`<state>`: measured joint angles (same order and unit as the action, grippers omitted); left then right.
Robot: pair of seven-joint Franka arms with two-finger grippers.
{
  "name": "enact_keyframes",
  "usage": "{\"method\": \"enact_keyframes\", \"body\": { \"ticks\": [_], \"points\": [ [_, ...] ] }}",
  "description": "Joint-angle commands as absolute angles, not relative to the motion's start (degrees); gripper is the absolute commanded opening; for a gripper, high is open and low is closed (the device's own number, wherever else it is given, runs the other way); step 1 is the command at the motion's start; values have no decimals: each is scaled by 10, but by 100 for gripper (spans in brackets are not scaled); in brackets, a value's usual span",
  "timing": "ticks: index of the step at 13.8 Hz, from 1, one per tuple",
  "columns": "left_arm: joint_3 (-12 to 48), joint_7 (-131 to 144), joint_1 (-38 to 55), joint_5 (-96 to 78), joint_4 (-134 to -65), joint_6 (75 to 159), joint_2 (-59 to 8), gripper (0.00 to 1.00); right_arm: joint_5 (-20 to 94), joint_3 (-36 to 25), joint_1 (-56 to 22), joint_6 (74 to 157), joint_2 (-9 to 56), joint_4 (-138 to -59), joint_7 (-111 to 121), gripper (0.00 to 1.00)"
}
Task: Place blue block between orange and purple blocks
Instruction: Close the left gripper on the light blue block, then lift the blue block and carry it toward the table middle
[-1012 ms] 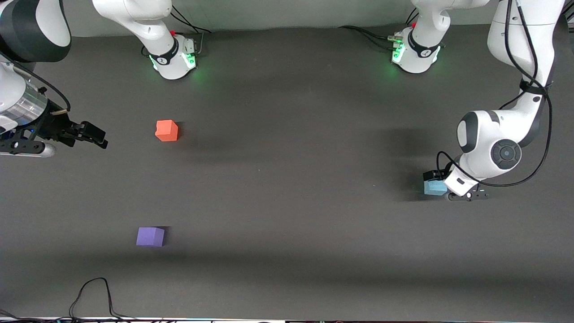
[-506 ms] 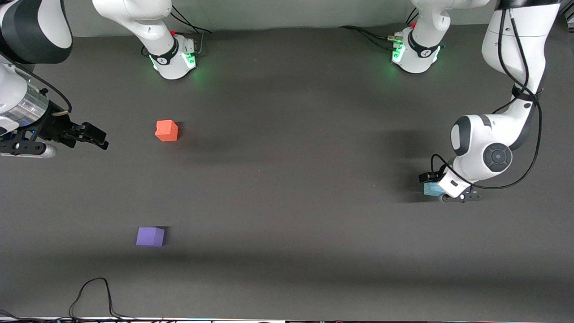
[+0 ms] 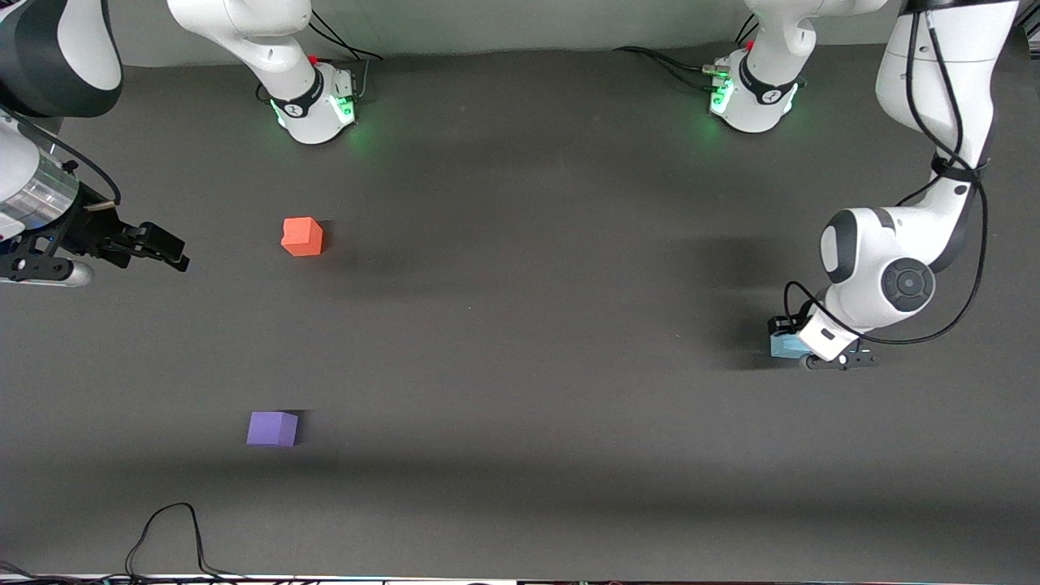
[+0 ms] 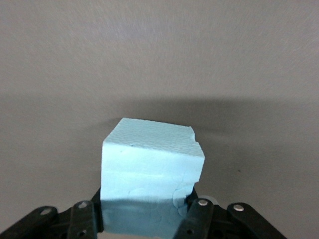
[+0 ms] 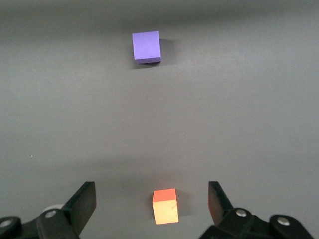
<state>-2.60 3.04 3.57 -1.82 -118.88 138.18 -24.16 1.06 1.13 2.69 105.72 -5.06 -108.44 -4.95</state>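
the blue block [image 4: 149, 174] is clamped by the left gripper [image 3: 800, 351] near the table's [image 3: 520, 325] left-arm edge; the right gripper [image 5: 152, 204] is held wide open, empty, waiting.

Lighting: even, diffuse, from overhead. Shadows: soft, broad bands across the table [image 3: 520, 390]; a dark band above the blue block [image 4: 149, 174]. Glare: green glow at both bases. Focus: sharp throughout.

Down at the left arm's end of the dark grey table [image 3: 520, 341], the left gripper [image 3: 800, 351] sits low over the small sky-blue foam cube [image 3: 785, 347] — most of it hidden. The right gripper [image 3: 166, 249] waits beside the orange-red cube [image 3: 301, 236]; the violet-purple cube [image 3: 272, 428] lies nearer the camera.
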Motion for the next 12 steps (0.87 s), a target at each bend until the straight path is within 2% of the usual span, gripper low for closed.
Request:
{"method": "enact_keyframes", "body": {
  "ticks": [1, 5, 8, 10, 12],
  "points": [
    [-30, 17, 33, -21, -1185, 1283, -152, 33, 22, 11, 31, 1063, -60, -1088, -32, 100],
    [-34, 13, 16, -19, -1152, 1104, -28, 32, 22, 11, 32, 1065, -58, -1088, -32, 100],
    [-34, 12, 10, -9, -1096, 970, 29, 31, 22, -3, 30, 1064, -57, -1089, -26, 100],
    [-32, 12, 11, 2, -1091, 929, 64, 31, 22, -4, 31, 1064, -55, -1089, -20, 100],
    [-22, 33, 23, -6, -1057, 888, 68, 31, 22, -31, 31, 1055, -62, -1091, 28, 100]
  ]
}}
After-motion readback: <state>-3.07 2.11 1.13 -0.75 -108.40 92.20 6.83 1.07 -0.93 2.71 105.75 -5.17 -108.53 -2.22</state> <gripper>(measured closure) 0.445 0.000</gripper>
